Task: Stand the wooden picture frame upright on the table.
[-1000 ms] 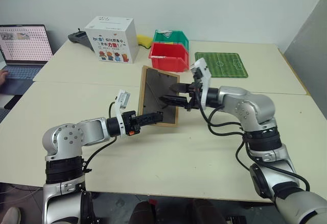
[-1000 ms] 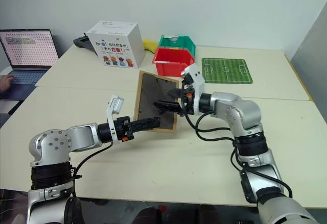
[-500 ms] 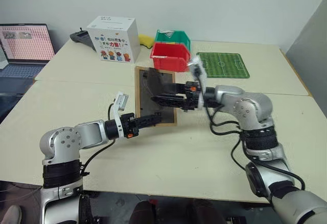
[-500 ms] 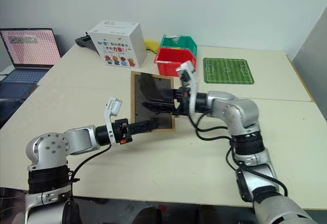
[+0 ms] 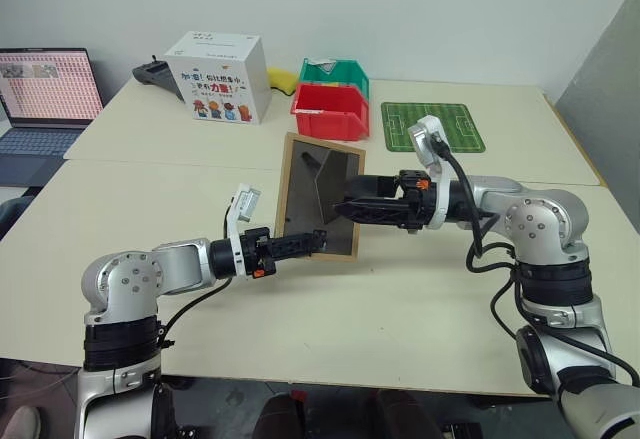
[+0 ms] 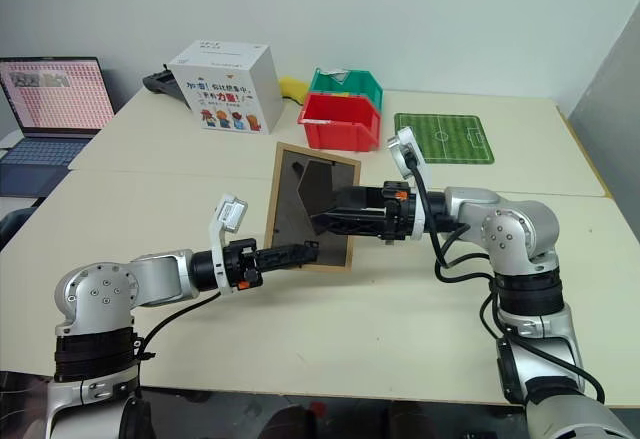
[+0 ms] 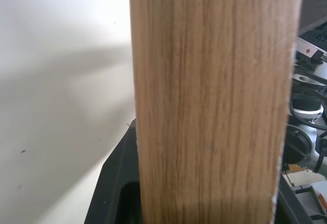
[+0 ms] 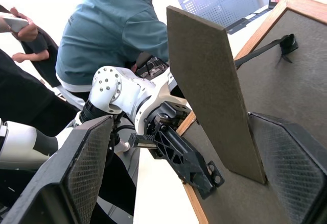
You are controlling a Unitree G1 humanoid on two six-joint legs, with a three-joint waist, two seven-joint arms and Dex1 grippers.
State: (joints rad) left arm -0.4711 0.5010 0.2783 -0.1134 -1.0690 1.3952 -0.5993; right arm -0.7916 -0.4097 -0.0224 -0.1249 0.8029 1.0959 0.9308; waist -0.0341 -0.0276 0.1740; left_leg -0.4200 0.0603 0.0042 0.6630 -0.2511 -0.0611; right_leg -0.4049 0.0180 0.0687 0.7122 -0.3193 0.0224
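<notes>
frame propped on edge, stand leg swung out, both arms attending

from the left: the left gripper (image 5: 312,241), its two black fingers clamped on the left side edge of the small light-wood picture frame (image 5: 320,194), steadies it so it stays on edge on the large cream tabletop (image 5: 400,309); the frame stands near the table's middle, just this side of the seam, its dark grey-brown back facing the robot. a flat brown stand leg (image 8: 214,91) juts from that back (it looks opened to serve as a prop), and the right gripper (image 5: 352,209) reaches in level from the right with its jaws spread wide either side of the leg, gripping nothing, probably placed there to set the leg's angle. the hold probably stays until the prop bears weight.
</notes>
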